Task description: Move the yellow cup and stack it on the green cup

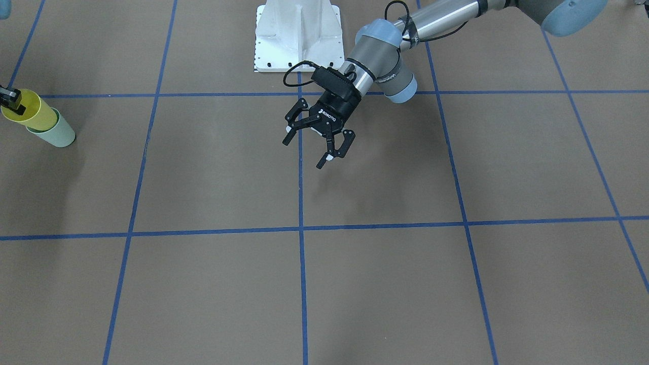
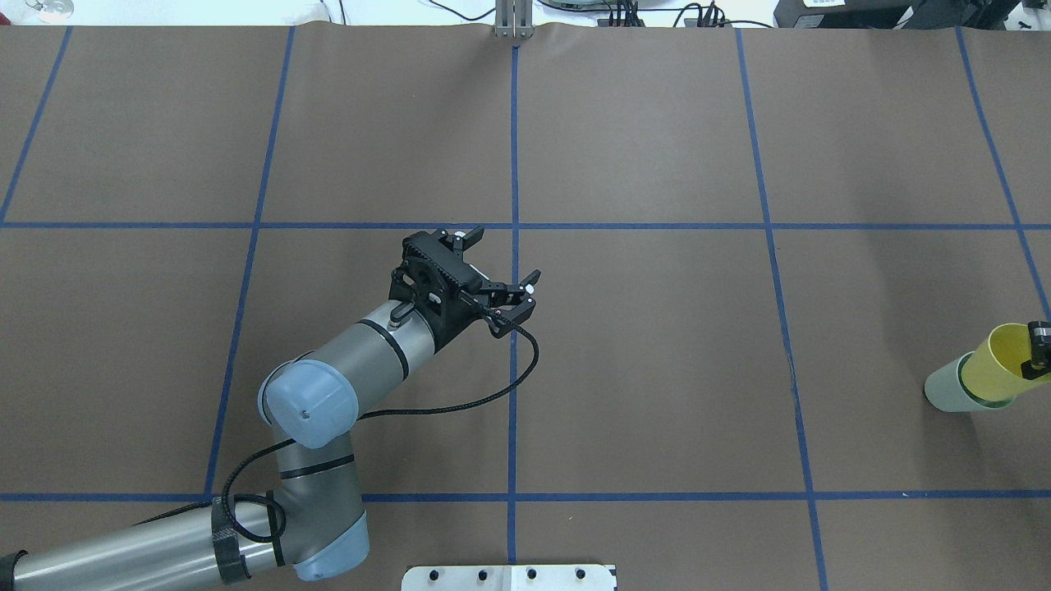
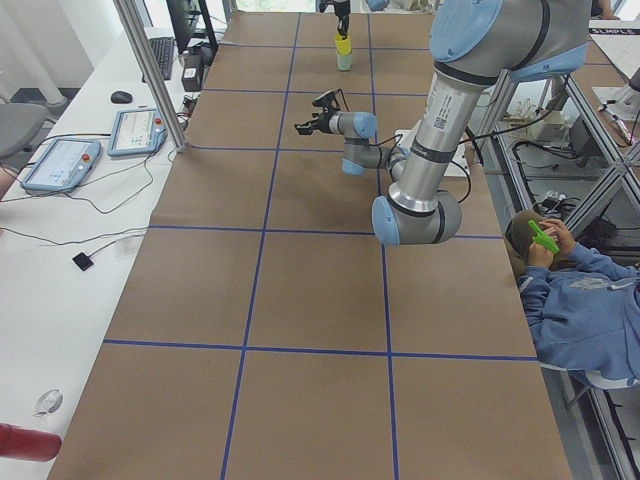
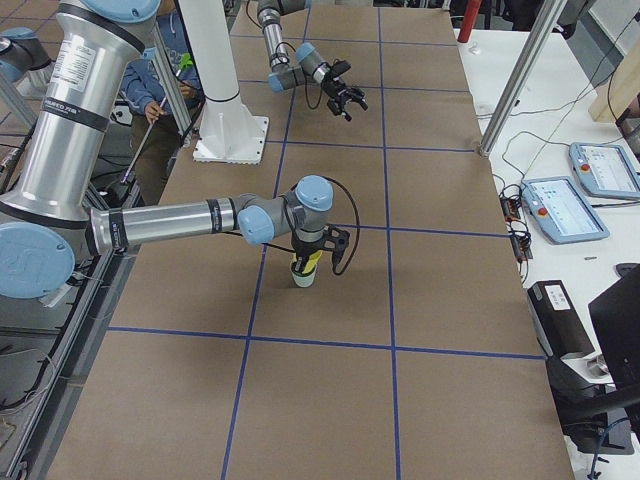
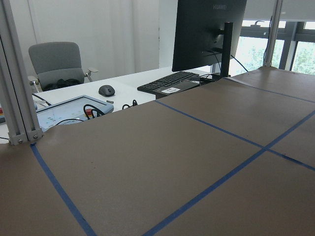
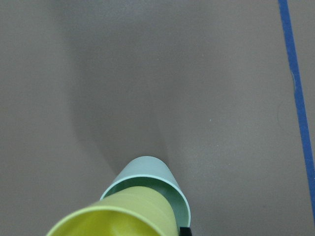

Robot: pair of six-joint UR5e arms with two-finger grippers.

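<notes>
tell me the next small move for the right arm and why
Probably open the right gripper and lift it straight up: the yellow cup already sits nested in the green cup, with the gripper at its rim. Whether the jaws are shut on it is not clear.

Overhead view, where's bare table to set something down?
Free: the far row of squares, and the middle squares between the left gripper and the yellow cup. Crowded: the right edge, where that cup sits in the green cup, and under the left arm.

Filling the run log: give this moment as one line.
yellow cup: partly in green cup | right pincer: at its rim, grip not clear | left pincer: open, empty, raised
</notes>
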